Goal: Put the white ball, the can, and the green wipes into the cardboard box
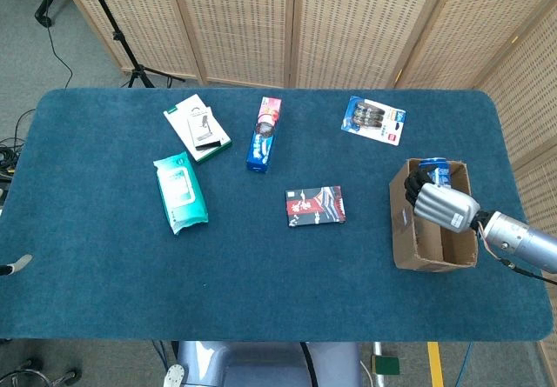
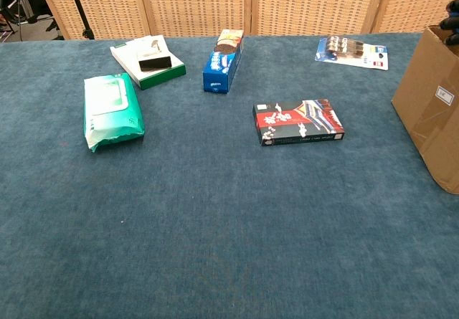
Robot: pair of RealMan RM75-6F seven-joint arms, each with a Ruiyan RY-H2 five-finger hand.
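Right hand [image 1: 438,204]: fingers closed around the blue can [image 1: 435,172], held over the open cardboard box [image 1: 416,250] at the table's right. Risk: can snagged on the far wall if released off-centre. Green wipes [image 1: 180,192]: left, untouched.

Right hand [image 1: 444,205] covers most of the can [image 1: 434,171] over the box [image 1: 406,223]. Chest view's right edge crops that box; only dark fingertips [image 2: 452,22] peek in there.
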